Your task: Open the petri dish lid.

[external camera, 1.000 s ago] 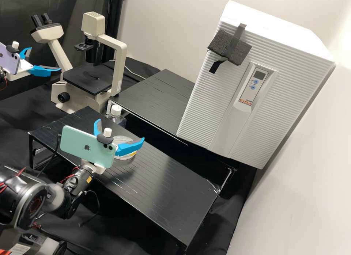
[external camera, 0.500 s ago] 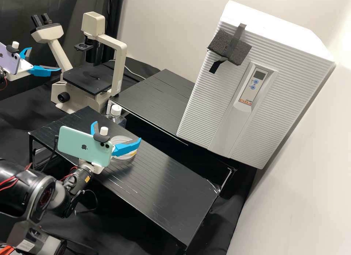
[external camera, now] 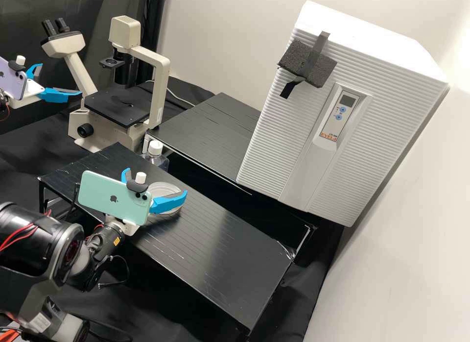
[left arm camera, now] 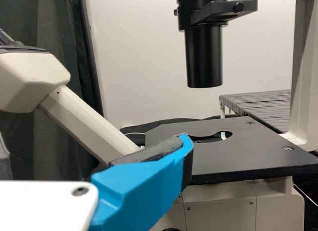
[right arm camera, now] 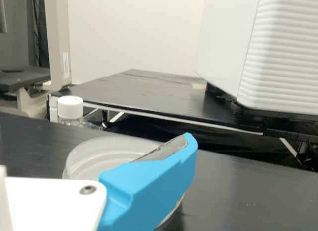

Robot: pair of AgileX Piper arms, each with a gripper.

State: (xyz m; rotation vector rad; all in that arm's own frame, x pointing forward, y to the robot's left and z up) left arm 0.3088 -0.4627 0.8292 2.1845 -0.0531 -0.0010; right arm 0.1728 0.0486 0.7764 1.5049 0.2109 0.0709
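Observation:
On the near black rack lies the clear round petri dish (external camera: 165, 189), flat, partly hidden by my right gripper (external camera: 156, 181). That gripper is open, low at the dish's near side, one finger crossing in front of the dish; contact cannot be told. The right wrist view has the dish (right arm camera: 94, 154) behind a blue finger of my right gripper (right arm camera: 149, 184). Whether the lid is lifted at all I cannot tell. My left gripper (external camera: 60, 79) stands open in the air at the far left, away from the dish; its blue finger (left arm camera: 141, 191) shows before the microscope stage.
A white-capped bottle (external camera: 155, 153) stands just behind the near rack (external camera: 230, 249). The microscope (external camera: 159, 87) is at the back left. A large white ribbed incubator (external camera: 382, 102) rises at the right, on the rear rack (external camera: 210, 131).
My right gripper has drawn slightly left and come lower, baring more of the dish, its fingers still apart. Its arm's near link has shifted up and right. The left arm has stayed still.

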